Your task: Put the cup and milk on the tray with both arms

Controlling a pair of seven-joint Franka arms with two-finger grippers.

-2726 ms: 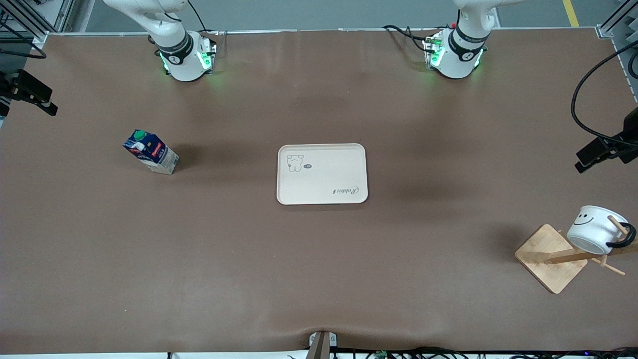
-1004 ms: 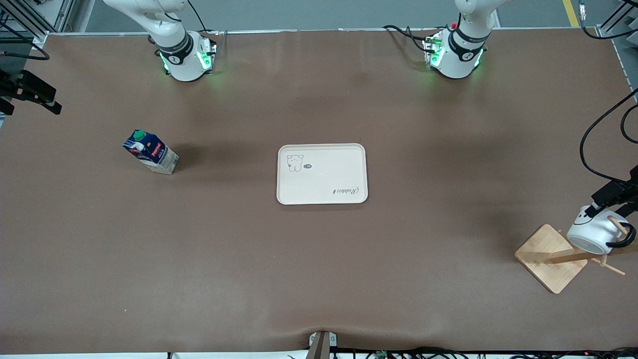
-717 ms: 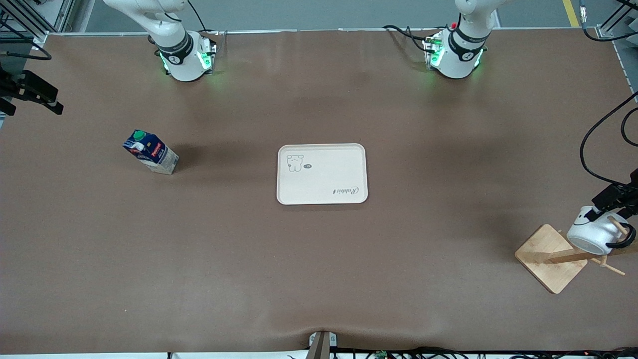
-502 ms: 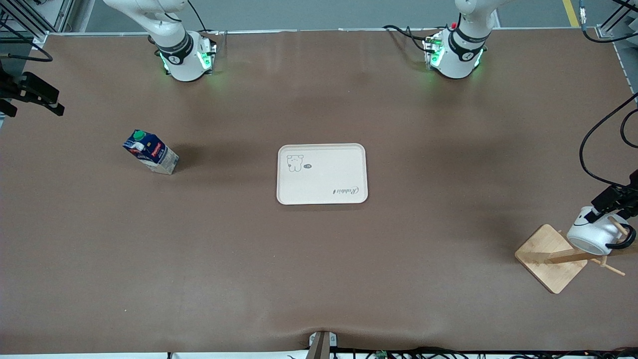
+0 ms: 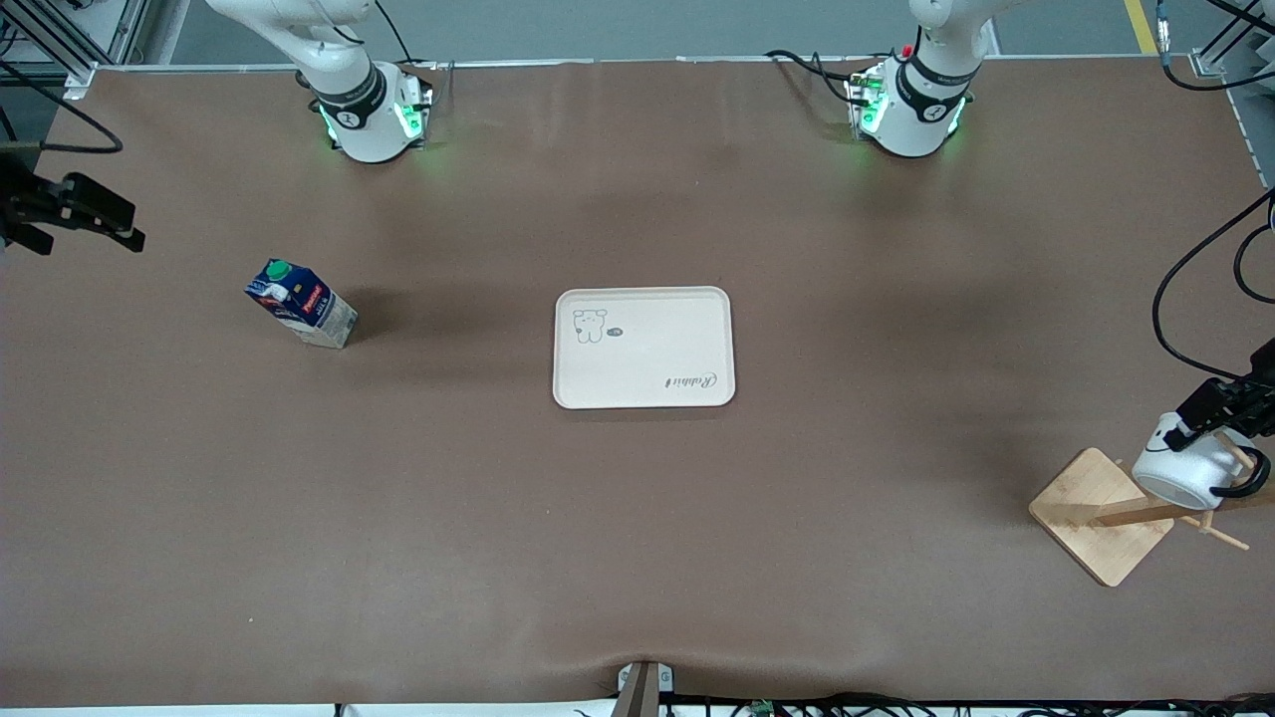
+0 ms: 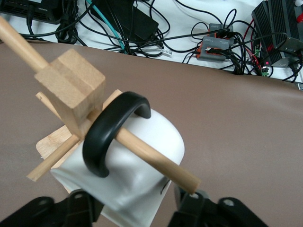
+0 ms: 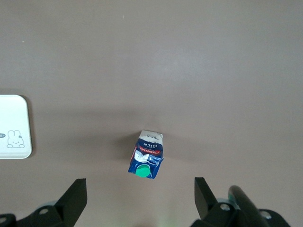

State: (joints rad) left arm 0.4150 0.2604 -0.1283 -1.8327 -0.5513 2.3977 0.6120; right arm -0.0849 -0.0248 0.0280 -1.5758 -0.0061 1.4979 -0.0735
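Observation:
The white cup [image 5: 1185,473] hangs by its black handle [image 6: 111,137] on a peg of the wooden rack [image 5: 1101,513], near the left arm's end of the table. My left gripper [image 5: 1200,413] is down at the cup. It is open, with one finger on each side of the white body [image 6: 151,137]; one fingertip [image 6: 189,201] stands just clear of it. The milk [image 5: 301,303] stands upright toward the right arm's end. My right gripper [image 5: 75,209] hangs open high above the table there, with the carton [image 7: 147,161] below it. The cream tray [image 5: 647,368] lies mid-table with nothing on it.
The rack's square wooden base [image 5: 1066,503] and its post [image 6: 71,82] with slanted pegs [image 6: 156,158] surround the cup. Cables and electronics boxes [image 6: 215,45] lie off the table edge close to the rack. A corner of the tray [image 7: 14,113] shows in the right wrist view.
My left gripper came down onto the cup and its jaws narrowed around the body. My right gripper drifted a little toward the milk. Cup, milk and tray have not moved.

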